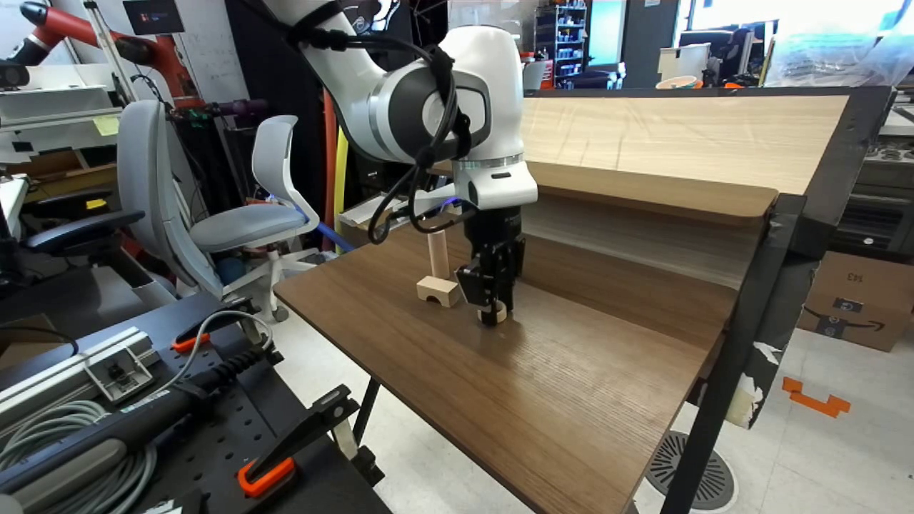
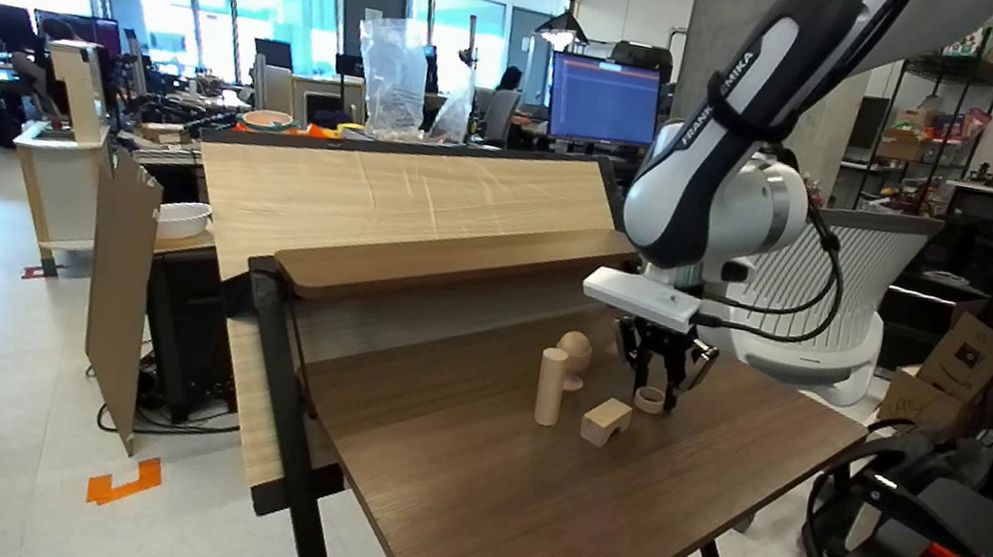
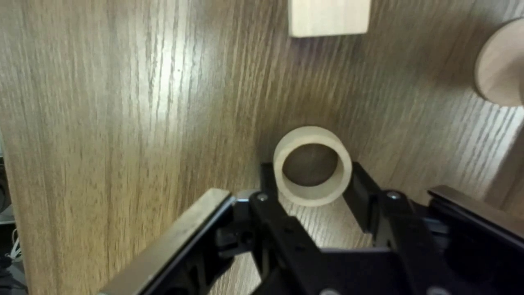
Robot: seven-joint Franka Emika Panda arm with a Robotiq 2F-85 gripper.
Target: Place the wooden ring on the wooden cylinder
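Observation:
The light-wood ring (image 3: pixel 311 135) lies flat at the table surface, its centre hole facing up. It also shows in both exterior views (image 1: pixel 501 312) (image 2: pixel 648 401). My gripper (image 3: pixel 312 178) points down with one finger on each side of the ring; both fingers touch its outer wall, so it is shut on the ring. The gripper also shows in an exterior view (image 2: pixel 654 396). The wooden cylinder (image 2: pixel 550 386) stands upright on the table, apart from the ring, beyond the arch block. It also shows in an exterior view (image 1: pixel 438 253). It is out of the wrist view.
A small arch block (image 2: pixel 606 422) stands between ring and cylinder; it also shows in the wrist view (image 3: pixel 329 16). The rounded wooden knob (image 2: pixel 574 360) stands close behind the cylinder. A raised shelf (image 1: pixel 657 187) runs along the table's back.

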